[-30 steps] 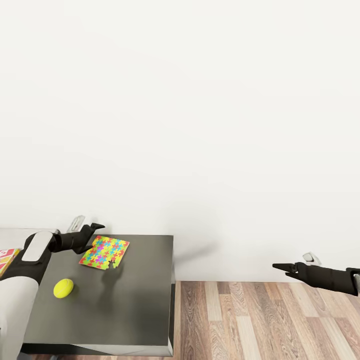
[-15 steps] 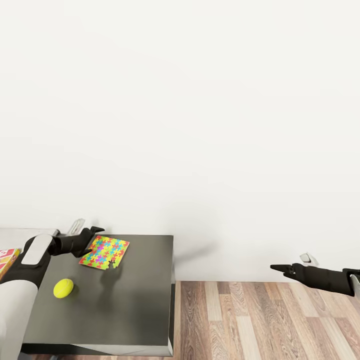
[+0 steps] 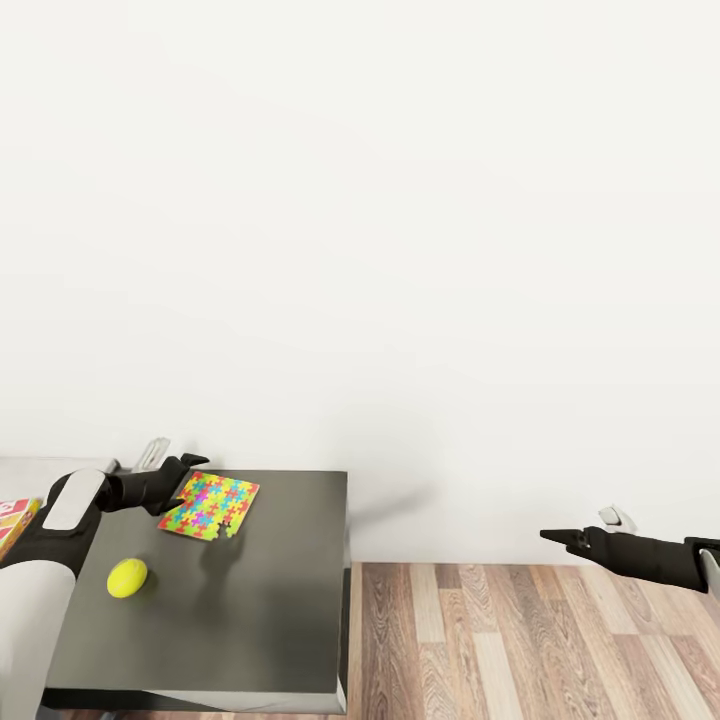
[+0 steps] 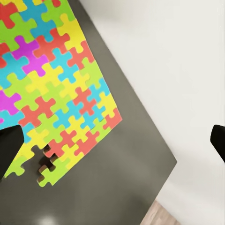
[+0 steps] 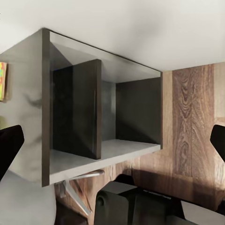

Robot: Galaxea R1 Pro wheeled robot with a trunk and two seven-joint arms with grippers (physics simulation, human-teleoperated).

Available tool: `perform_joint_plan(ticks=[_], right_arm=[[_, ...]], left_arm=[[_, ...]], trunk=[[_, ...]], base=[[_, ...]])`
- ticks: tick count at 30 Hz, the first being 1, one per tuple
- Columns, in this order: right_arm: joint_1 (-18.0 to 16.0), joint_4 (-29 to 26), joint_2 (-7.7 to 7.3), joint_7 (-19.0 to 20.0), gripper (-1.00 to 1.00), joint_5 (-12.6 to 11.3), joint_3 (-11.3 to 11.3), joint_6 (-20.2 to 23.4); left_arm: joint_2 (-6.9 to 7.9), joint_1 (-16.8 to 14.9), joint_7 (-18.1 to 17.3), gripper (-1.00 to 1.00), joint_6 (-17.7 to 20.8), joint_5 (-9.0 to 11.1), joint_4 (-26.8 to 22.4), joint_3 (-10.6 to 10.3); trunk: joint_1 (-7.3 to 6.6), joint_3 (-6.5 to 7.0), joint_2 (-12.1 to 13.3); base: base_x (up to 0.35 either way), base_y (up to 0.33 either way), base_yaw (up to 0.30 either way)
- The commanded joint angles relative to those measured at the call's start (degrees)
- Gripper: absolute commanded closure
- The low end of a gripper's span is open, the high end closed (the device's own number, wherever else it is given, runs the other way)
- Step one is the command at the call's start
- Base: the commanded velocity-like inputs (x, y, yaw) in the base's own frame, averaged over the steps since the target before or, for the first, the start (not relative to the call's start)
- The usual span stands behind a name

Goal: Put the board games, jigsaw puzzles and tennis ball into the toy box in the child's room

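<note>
The left pincer (image 3: 192, 478) hangs open just over the near-left edge of a jigsaw puzzle (image 3: 209, 505), its two dark fingertips (image 4: 10, 147) set wide apart in the left wrist view, one over the puzzle's ragged corner and the other out beyond the desk edge, with nothing between them. The puzzle lies flat on the dark wing of the table (image 3: 280, 600), close to the wall, and a tennis ball (image 3: 127, 577) sits apart from it, nearer the robot. At the far left edge of the head view a sliver of a bright printed box (image 3: 12, 515) shows, likely one of the board games, though too little is visible to be sure. The right pincer (image 3: 556, 537) is held out over the wooden floor (image 3: 520, 640), well away from the desk; its tips stand wide at either side of the right wrist view, so it is open and empty. The step in hand looks like the pick-up of this puzzle. A thin sheet lying flat gives little to pinch, so the next move probably calls for lowering one finger to the table and getting it under the edge, or sliding the puzzle towards the desk's edge to grip it there.
</note>
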Motion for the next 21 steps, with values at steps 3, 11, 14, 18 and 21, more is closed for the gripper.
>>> perform_joint_plan(ticks=[3, 11, 14, 18, 21], right_arm=[[-0.05, -0.04, 0.01, 0.25, -1.0, 0.11, -0.06, 0.2], [-0.03, -0.44, 0.03, 0.22, -1.0, 0.14, -0.02, -0.05], [-0.02, -0.6, 0.03, 0.2, -1.0, 0.16, 0.0, -0.09], [-0.03, -0.7, 0.1, 0.17, -1.0, 0.28, 0.0, -0.11], [-0.04, -0.76, 0.22, 0.17, -1.0, 0.69, -0.02, -0.12]], left_arm=[[-0.01, -0.04, 0.56, -1.0, 0.2, 0.6, -0.05, 0.11], [-0.01, -0.01, 0.56, -1.0, 0.19, 0.6, -0.05, 0.11], [-0.01, 0.06, 0.56, -1.0, 0.19, 0.6, -0.05, 0.11], [-0.01, 0.15, 0.56, -1.0, 0.18, 0.6, -0.05, 0.11], [-0.01, 0.21, 0.56, -1.0, 0.18, 0.6, -0.05, 0.11]], trunk=[[0.04, -0.11, -0.11], [0.04, -0.11, -0.11], [0.04, -0.11, -0.11], [0.04, -0.11, -0.11], [0.04, -0.11, -0.11]], base=[[0.098, 0.094, 0.0], [0.138, 0.137, 0.0], [0.09, 0.09, 0.006], [0.055, 0.055, 0.068], [0.032, 0.031, 0.157]])
